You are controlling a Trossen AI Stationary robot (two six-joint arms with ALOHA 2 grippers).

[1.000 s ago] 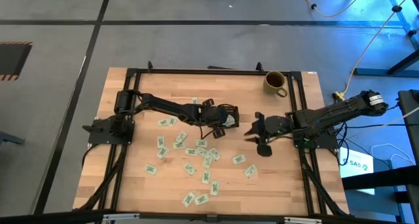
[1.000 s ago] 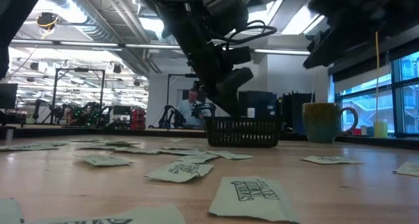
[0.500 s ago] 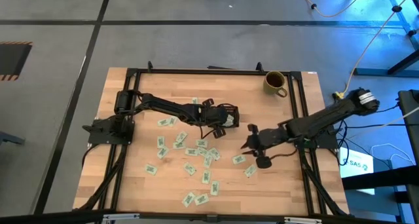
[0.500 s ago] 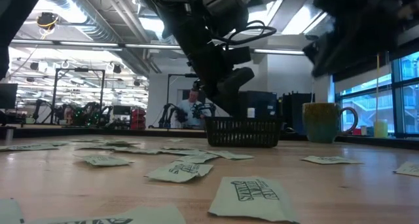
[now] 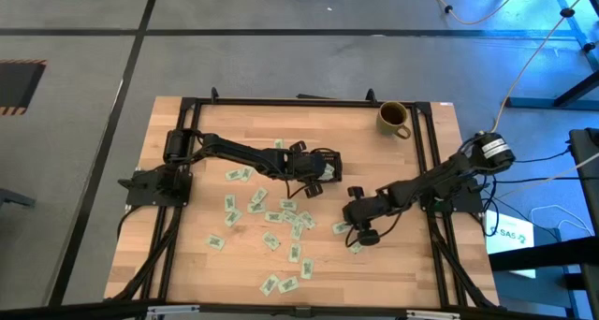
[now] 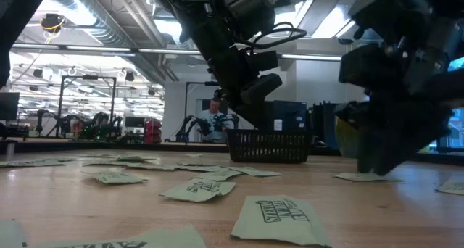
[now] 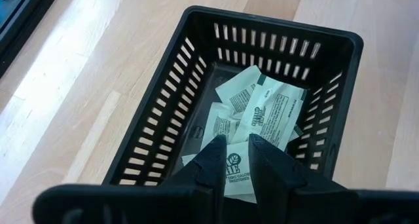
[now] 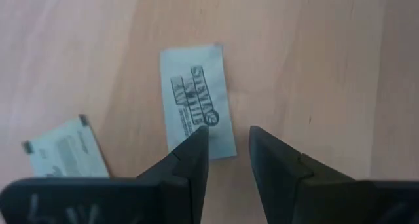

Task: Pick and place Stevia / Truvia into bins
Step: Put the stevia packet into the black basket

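olive mug [image 5: 394, 118], wooden table [image 5: 187, 254], seated person [image 6: 215, 117]

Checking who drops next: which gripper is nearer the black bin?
Left. The left gripper hangs right over the bin; the right gripper is off beside it, above loose packets.

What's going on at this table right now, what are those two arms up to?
The two arms are sorting sweetener packets scattered over the wooden table into a black bin. The left gripper hangs over the bin with its jaws apart and nothing between them; several packets already lie inside. The right gripper is low over a loose packet on the table, jaws open, not yet gripping it. An olive mug sits at the table's far edge.
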